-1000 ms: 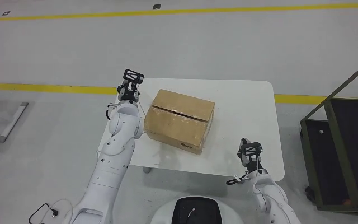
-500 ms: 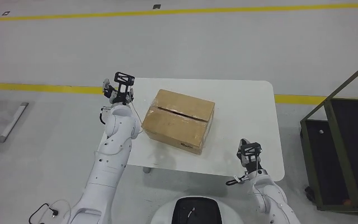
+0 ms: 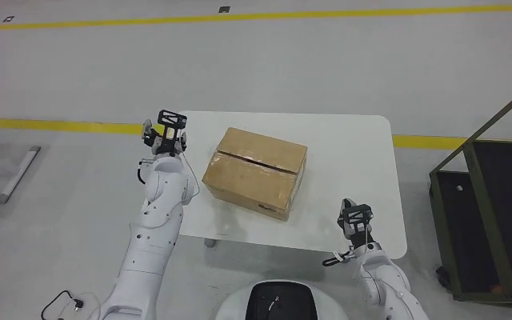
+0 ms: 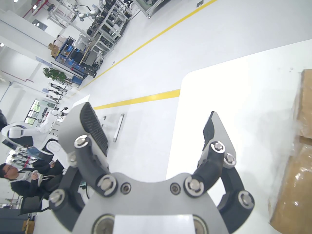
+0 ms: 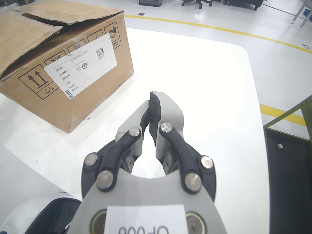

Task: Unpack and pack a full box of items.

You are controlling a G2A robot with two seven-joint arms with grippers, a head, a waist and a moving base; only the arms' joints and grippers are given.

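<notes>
cardboard box (image 3: 256, 172) on table (image 3: 344, 160) — left gripper (image 4: 148, 113) spread, right gripper (image 5: 152, 103) closed

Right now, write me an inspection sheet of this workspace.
Surface: white rounded-corner table, holds one box.
Job's things: brown cardboard box, flaps folded shut but loose, white label on one side.
Clutter: nothing seen.
Claws: left claw open at the table's far corner, apart from the box; right claw shut over the table's near edge.
Cables: black cable on the floor.
Surroundings: yellow floor lines; dark green metal cart beside the table.
</notes>
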